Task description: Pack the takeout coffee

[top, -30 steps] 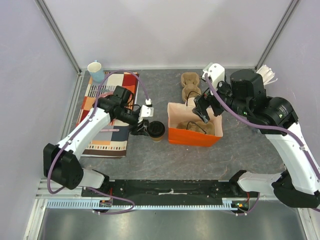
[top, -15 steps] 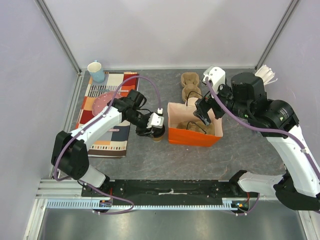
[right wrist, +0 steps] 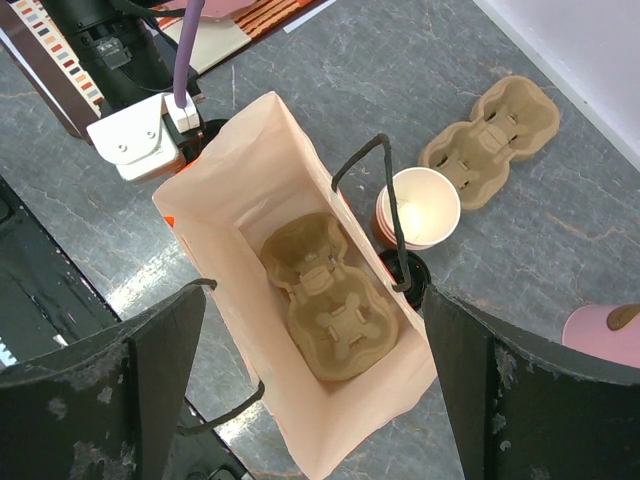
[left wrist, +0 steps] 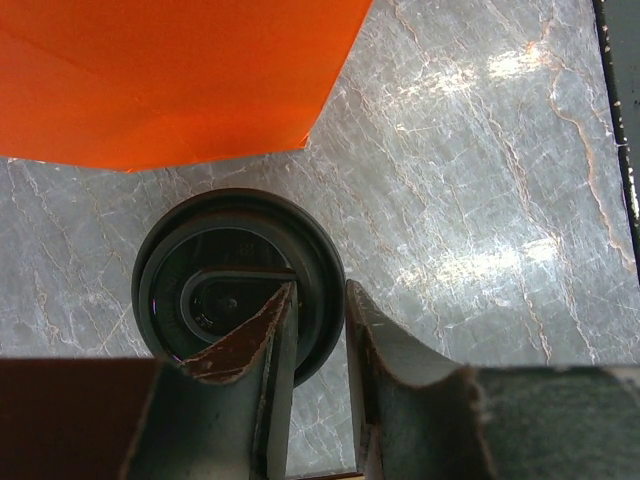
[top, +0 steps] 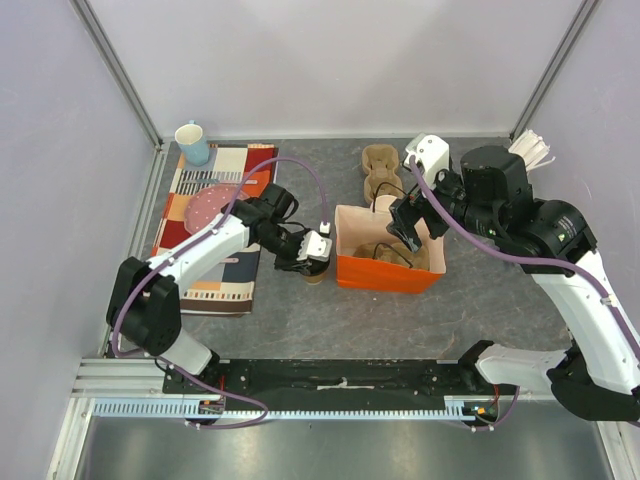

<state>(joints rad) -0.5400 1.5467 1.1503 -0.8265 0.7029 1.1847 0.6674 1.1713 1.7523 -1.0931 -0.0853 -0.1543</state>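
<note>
The takeout coffee (left wrist: 235,280) was seen standing upright on the grey table (left wrist: 480,180), just beside the orange bag (left wrist: 170,75). The left hand (top: 305,258) was positioned directly over the black lid. In the left wrist view its fingers (left wrist: 275,360) were held with only a narrow gap between them, one finger lying across the lid's edge and the other just outside the rim. Whether the lid rim was actually pinched could not be told.

The right hand (right wrist: 305,385) was held above the open bag, its fingers spread wide apart and nothing gripped. A moulded cup carrier (right wrist: 325,305) was seen lying at the bottom of the bag.
</note>
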